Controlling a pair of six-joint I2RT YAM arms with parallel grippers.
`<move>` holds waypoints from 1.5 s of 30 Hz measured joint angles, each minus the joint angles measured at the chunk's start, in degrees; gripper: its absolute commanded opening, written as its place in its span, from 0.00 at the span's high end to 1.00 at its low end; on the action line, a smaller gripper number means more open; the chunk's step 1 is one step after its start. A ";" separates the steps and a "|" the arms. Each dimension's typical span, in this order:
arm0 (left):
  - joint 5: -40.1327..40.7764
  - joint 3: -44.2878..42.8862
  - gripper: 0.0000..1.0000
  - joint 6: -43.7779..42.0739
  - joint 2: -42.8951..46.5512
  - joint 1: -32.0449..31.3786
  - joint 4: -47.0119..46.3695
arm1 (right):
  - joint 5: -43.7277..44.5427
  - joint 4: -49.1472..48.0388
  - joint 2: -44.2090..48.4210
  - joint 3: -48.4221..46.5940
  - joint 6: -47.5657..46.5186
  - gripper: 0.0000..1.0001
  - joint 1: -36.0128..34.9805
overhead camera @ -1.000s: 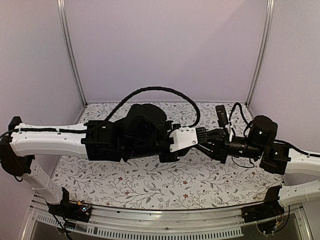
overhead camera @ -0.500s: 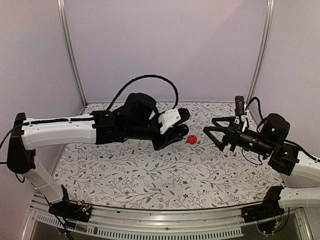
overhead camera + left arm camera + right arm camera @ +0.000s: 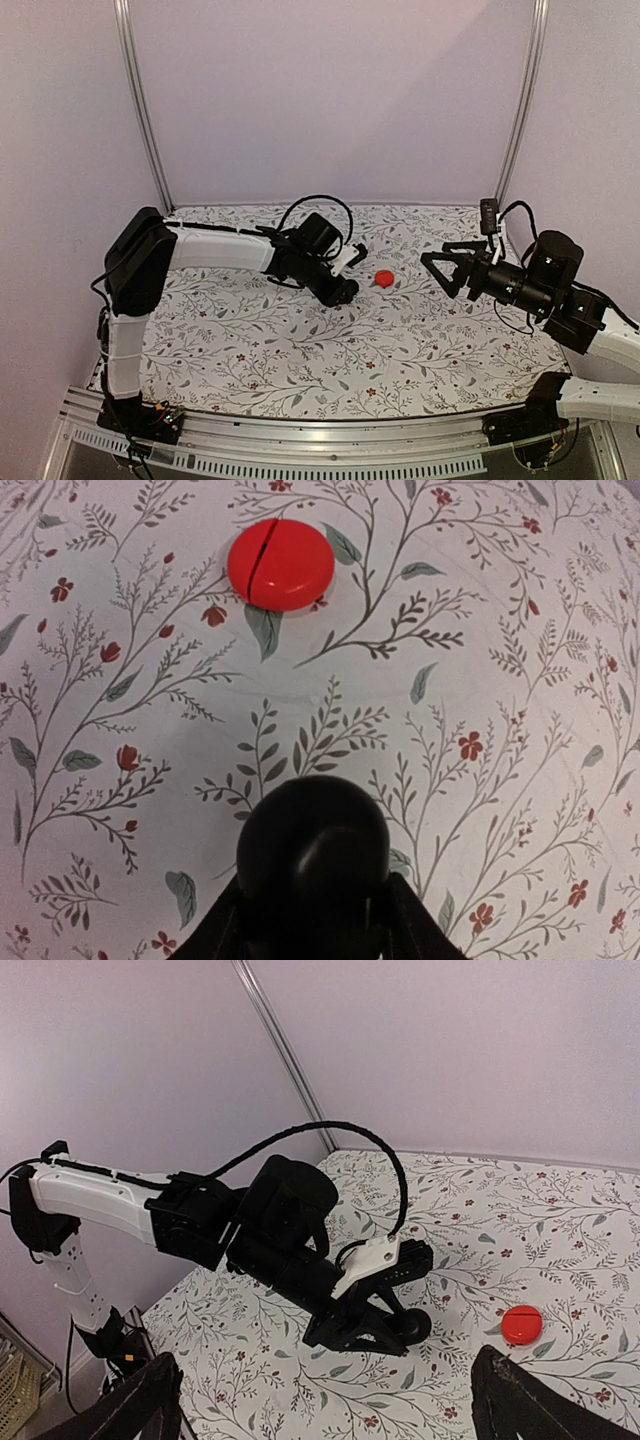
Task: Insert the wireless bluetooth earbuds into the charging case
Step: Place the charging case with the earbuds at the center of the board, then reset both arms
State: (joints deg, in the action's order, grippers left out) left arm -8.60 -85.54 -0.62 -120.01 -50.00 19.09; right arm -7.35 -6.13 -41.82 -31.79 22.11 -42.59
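- Gripping with the left gripper, drawn in narrow around the glossy black pebble-shaped oval charging case, low over the white tabletop printed with leafy sprigs and small red flowers.
- Spread wide and holding nothing at the right gripper; pointed toward the left one from beyond the disc, well apart from the case.
- Looks shut, judging by the left wrist view: smooth dome, no seam or cavity showing. Sits squarely between the left fingers. Cannot tell whether the long axis runs along them or across.
- Ahead of the left fingertips and slightly to one side: flat red round plastic disc with a dark slit across it, lying on the tabletop clear of the case, roughly between the two grippers.
- No sign of the tiny black rounded earbuds in any view; cannot tell whether inside the case or hidden elsewhere.
- Judged crux: case in the left grip, so far nearer the left; right one free for lid or picking work, but needing to reach in past the disc.
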 measured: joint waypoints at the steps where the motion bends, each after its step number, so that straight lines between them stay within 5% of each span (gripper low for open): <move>1: -0.24 -1.33 0.85 0.68 -1.16 0.50 0.50 | 0.00 0.17 -0.02 0.00 -0.02 0.01 0.09; 10: -1.42 -9.29 0.79 3.74 -8.74 2.40 3.72 | -0.24 1.92 -0.02 0.15 -0.04 0.01 1.05; 25: -1.70 -11.04 0.01 4.83 -10.27 2.73 6.58 | -0.90 2.27 -1.55 0.15 -0.09 0.01 2.19; 35: -1.09 -4.85 0.00 4.96 6.88 7.15 6.69 | -3.54 2.29 -4.02 -0.09 -0.57 0.01 6.58; 45: -4.04 12.76 0.00 11.96 35.95 26.25 -2.49 | -11.08 0.92 -8.04 -4.15 -1.84 0.01 17.49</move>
State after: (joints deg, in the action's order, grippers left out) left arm -12.64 -72.77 11.33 -84.05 -23.75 16.60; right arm -18.44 -5.21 -49.87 -35.94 20.27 -25.10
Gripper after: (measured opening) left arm 0.996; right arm 0.990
